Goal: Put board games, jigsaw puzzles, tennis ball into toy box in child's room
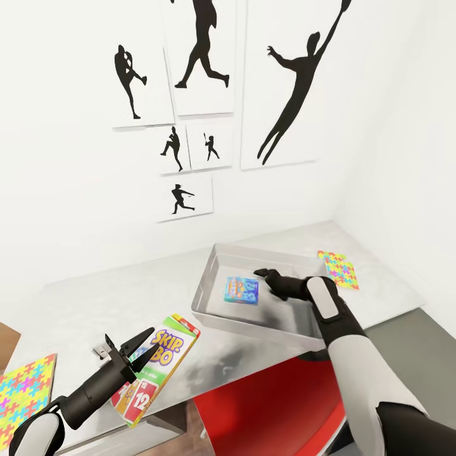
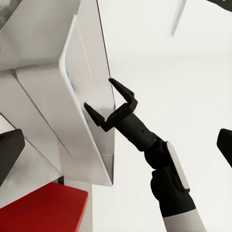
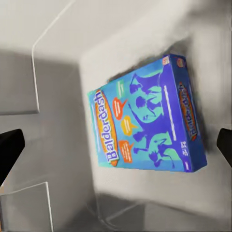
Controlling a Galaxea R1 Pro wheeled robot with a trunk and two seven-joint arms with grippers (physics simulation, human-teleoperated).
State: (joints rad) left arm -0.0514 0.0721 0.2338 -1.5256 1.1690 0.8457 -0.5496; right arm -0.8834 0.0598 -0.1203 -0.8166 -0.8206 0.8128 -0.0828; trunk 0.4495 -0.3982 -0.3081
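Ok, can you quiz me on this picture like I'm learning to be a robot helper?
1. True or false: the toy box is empty.
2. Which game lies inside it? A: Skip-Bo. B: Balderdash. C: Monopoly.
3. Fill in the missing word: the fingers of the right gripper above the box are ____.

Key: 1 false, a blue game box lies in it. 2 B. 3 open.
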